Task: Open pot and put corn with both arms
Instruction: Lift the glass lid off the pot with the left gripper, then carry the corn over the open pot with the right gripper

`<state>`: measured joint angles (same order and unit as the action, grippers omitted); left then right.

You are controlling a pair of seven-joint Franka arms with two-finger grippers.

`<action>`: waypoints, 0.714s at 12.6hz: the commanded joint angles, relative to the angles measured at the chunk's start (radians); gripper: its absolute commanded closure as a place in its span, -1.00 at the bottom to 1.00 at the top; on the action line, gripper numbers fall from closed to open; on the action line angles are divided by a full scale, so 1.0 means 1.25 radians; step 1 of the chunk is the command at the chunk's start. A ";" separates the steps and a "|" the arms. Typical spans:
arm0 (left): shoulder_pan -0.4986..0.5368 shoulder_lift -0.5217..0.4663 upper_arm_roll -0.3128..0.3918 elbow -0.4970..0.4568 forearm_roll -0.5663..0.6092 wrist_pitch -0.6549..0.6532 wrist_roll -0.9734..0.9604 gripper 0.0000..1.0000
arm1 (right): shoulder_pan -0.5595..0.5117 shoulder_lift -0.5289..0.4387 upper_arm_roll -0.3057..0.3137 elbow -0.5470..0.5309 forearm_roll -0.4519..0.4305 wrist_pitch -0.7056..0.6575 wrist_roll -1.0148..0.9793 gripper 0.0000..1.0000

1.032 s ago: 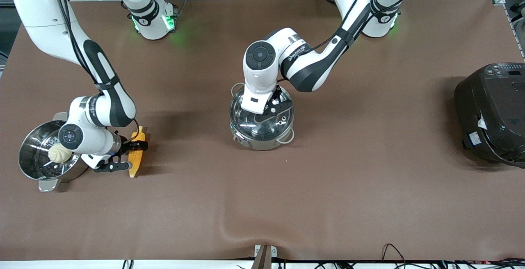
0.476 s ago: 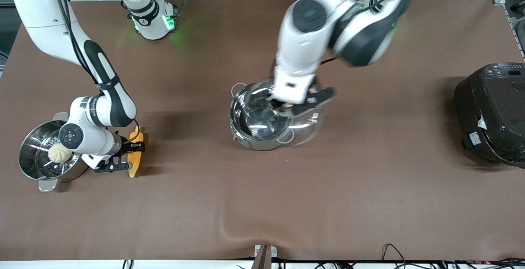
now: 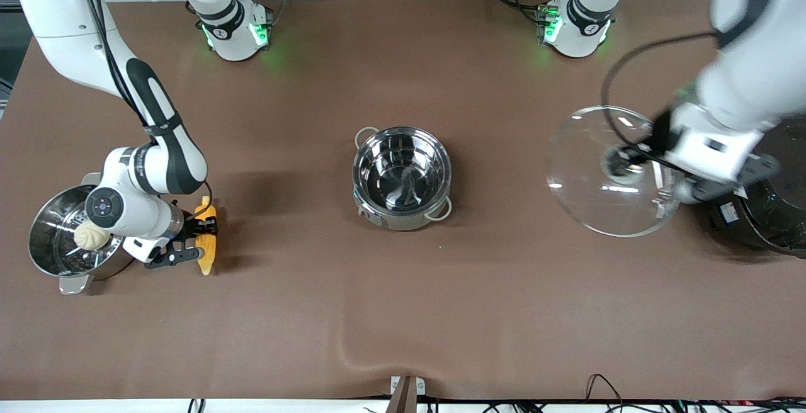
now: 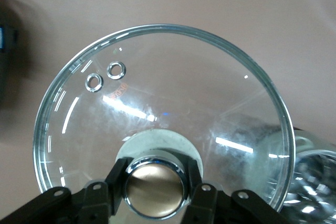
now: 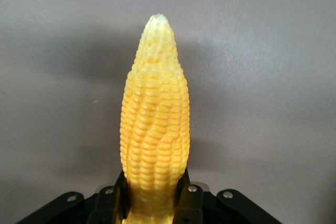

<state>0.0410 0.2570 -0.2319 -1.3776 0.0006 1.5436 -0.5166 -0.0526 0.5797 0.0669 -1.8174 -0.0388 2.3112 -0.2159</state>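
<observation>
Pot (image 3: 402, 177): seen uncovered at the middle of the brown bench (image 3: 441, 312), its mirror-like inside bare.
Glass lid (image 3: 607, 170): held in the air by its copper-coloured knob (image 4: 155, 188), over the bench between the pot and the black electric cooker (image 3: 765, 211).
Left tool (image 4: 155, 203): clenched on the lid's knob, a finger pressed to each side.
Corn (image 3: 206, 240): found lying at the right arm's end of the bench, just beside the steel steamer pot (image 3: 63, 237), tapered tip pointed away from the wrist.
Right tool (image 3: 192, 240): closing on the corn's thick end.
White bun (image 3: 92, 235): seen resting in the steamer pot.
</observation>
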 commanded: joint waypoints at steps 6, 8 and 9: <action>0.119 0.012 -0.015 -0.374 -0.003 0.375 0.109 1.00 | 0.232 -0.156 0.010 0.052 0.018 -0.187 0.024 1.00; 0.119 0.007 -0.013 -0.490 0.021 0.511 0.109 1.00 | 0.332 -0.153 0.008 0.105 0.014 -0.208 0.021 1.00; 0.121 0.009 -0.015 -0.530 0.058 0.562 0.109 1.00 | 0.378 -0.152 0.008 0.123 0.005 -0.209 0.025 1.00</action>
<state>0.1810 0.3416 -0.2436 -1.8981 0.0210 2.1378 -0.3902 0.3211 0.3903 0.0927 -1.7114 -0.0302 2.0768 -0.1907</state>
